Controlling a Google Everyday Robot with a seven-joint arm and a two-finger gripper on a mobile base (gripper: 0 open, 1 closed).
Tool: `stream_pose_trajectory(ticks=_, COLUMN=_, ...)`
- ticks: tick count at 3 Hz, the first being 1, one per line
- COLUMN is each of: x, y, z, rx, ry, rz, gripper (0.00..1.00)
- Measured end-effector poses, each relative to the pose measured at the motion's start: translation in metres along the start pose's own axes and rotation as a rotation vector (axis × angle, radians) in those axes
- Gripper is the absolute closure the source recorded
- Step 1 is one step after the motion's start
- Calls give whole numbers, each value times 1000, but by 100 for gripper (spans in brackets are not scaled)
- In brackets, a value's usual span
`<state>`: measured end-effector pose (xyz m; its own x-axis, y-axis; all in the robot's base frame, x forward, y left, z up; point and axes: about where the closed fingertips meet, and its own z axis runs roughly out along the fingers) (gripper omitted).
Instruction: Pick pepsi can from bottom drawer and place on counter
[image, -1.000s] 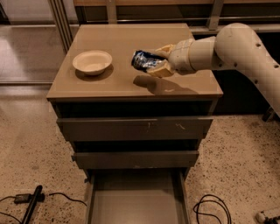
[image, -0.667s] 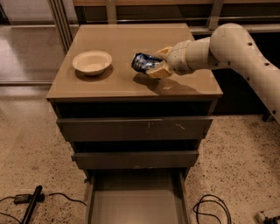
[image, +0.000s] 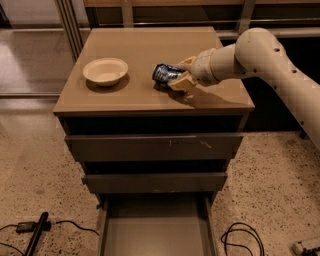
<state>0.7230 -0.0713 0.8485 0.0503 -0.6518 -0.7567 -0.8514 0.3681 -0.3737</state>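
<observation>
- Three drawers make up the grey cabinet: two shallow drawer fronts (image: 152, 146), flat and matte, are shut, and the bottom drawer (image: 155, 235) is pulled out, showing a plain flat floor and thin side walls.
- Tan, glossy and roughly square, the surface (image: 145, 47) on top of the cabinet reflects light along its far edge.
- One shallow round bowl (image: 105, 71), off-white and matte, stands on the left part of the surface, well apart from the can.
- Pepsi can (image: 166, 73): small, dark-blue metal cylinder with silver-white marks, lying tilted on its side at centre-right of the surface. Contact with the surface cannot be confirmed.
- Hand (image: 179, 74): cream-coloured, at the end of a smooth rounded arm (image: 260, 50) reaching in from the right. Its two fingers (image: 181, 82) are clamped on the right end of the pepsi can, one above and one below.
- Speckled stone floor (image: 35, 165) surrounds the cabinet; a dark cable (image: 242, 239) lies at lower right.
- Compared with one second ago: can and hand sit slightly lower, and the shadow beneath now meets them. Bowl and drawers are unchanged.
</observation>
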Motion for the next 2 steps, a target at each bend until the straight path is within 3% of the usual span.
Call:
stream_pose_trajectory(ticks=1, x=3, y=-1, z=2, rx=-6, ry=10, rz=9, gripper=100)
stream_pose_trajectory(ticks=2, x=3, y=-1, z=1, rx=-6, ry=10, rz=9, gripper=82)
